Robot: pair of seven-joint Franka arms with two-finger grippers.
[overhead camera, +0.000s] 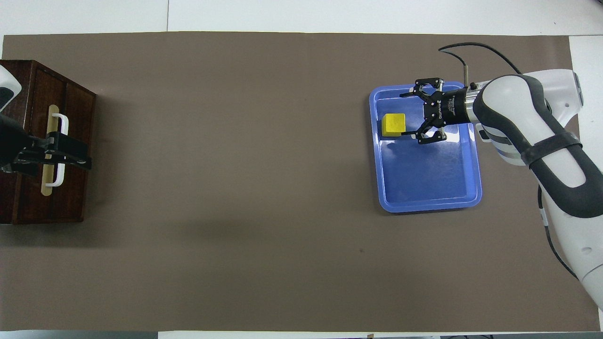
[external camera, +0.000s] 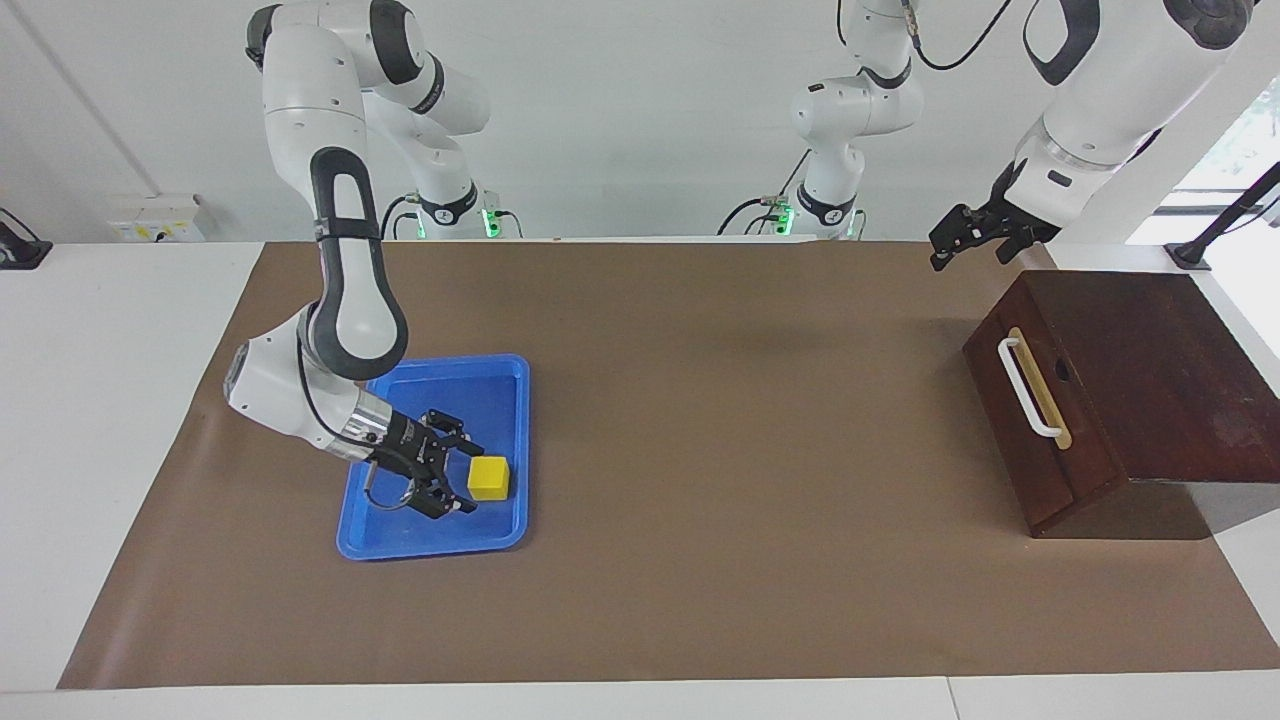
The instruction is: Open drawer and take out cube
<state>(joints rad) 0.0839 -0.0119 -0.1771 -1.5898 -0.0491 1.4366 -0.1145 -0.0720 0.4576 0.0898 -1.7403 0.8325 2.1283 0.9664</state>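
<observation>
The yellow cube (external camera: 489, 478) lies in a flat blue tray (external camera: 440, 545) toward the right arm's end of the table; it also shows in the overhead view (overhead camera: 393, 125). My right gripper (external camera: 474, 479) is low over the tray, open, its fingertips at the cube's edges without closing on it (overhead camera: 404, 116). The dark wooden drawer (external camera: 1010, 430) (overhead camera: 77, 117) with its white handle (external camera: 1027, 388) is shut in its box at the left arm's end. My left gripper (external camera: 965, 240) hangs raised beside the box; in the overhead view it covers the handle (overhead camera: 56, 157).
Brown paper (external camera: 720, 450) covers the table between the tray and the drawer box. The tray (overhead camera: 424, 188) holds nothing but the cube.
</observation>
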